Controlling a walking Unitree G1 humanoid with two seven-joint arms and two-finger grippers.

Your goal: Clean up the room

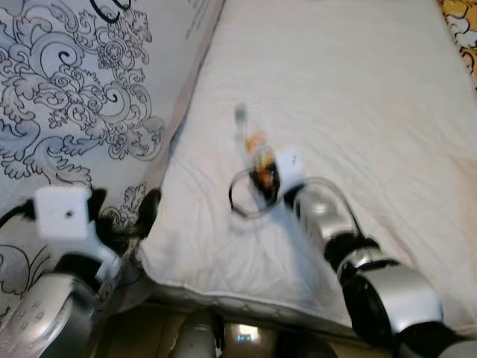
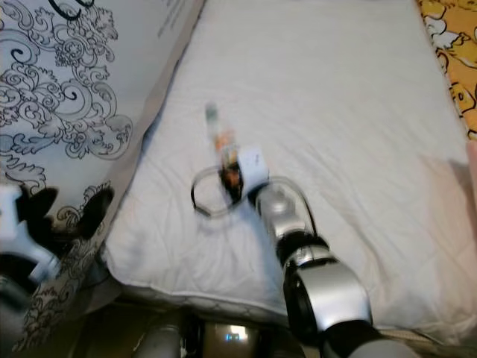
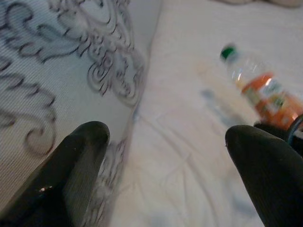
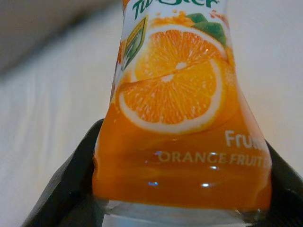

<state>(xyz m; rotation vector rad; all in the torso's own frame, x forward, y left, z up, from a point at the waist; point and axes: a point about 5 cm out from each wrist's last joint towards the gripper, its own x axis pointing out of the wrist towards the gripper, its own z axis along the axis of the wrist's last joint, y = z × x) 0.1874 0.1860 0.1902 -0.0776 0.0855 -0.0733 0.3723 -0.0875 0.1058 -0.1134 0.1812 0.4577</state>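
Squarely between right pincer (image 4: 182,208) fingers (image 4: 61,189), glossy clear-plastic orange-labelled bottle (image 4: 182,118).

White bed (image 1: 358,89) with orange-juice bottle (image 1: 253,145) and patterned pillow (image 1: 82,97).

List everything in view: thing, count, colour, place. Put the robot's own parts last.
Orange juice bottle: one, clear plastic with an orange label and green cap, held above the bed between the right gripper's jaws.
Bed sheet: one, white, covering the mattress across the middle of the scene.
Patterned duvet: one, white with dark scroll print, along the robot's left side of the bed.
Yellow patterned fabric: one, yellow and white, at the far right edge of the bed.
Right gripper: one, black jaws on a silver arm, closed on the bottle's base.
Left gripper: one, black jaws spread apart, by the duvet's edge.
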